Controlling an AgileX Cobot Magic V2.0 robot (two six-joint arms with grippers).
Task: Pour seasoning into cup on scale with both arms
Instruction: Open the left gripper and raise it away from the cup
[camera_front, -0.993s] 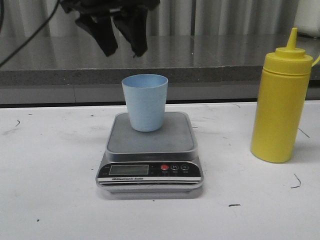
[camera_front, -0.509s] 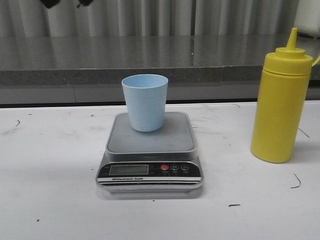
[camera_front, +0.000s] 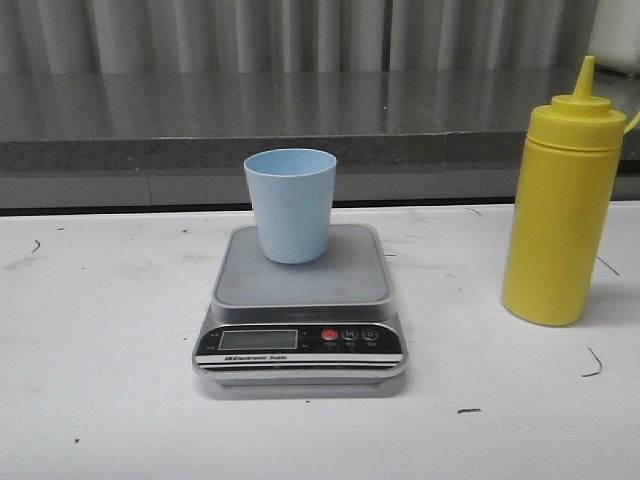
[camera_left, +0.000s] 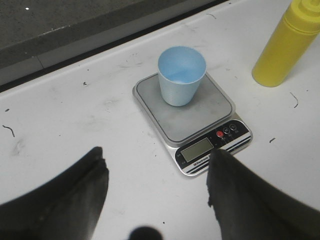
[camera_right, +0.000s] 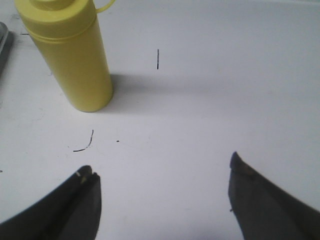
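Note:
The pale blue cup (camera_front: 290, 203) stands upright on the grey platform of the scale (camera_front: 300, 300) at the table's middle. It also shows in the left wrist view (camera_left: 181, 75) on the scale (camera_left: 192, 122). The yellow seasoning bottle (camera_front: 561, 205) stands upright to the right of the scale, capped. It also shows in the right wrist view (camera_right: 70, 55). My left gripper (camera_left: 157, 160) is open and empty, high above the table, short of the scale. My right gripper (camera_right: 160, 172) is open and empty, above bare table beside the bottle. Neither gripper shows in the front view.
A grey ledge (camera_front: 300, 115) and a ribbed wall run along the back of the white table (camera_front: 90, 330). Small dark marks (camera_front: 592, 365) dot the tabletop.
The left gripper, which hung above the cup at the top of the front view, has risen up and left out of that view. The cup, scale and bottle have not moved.

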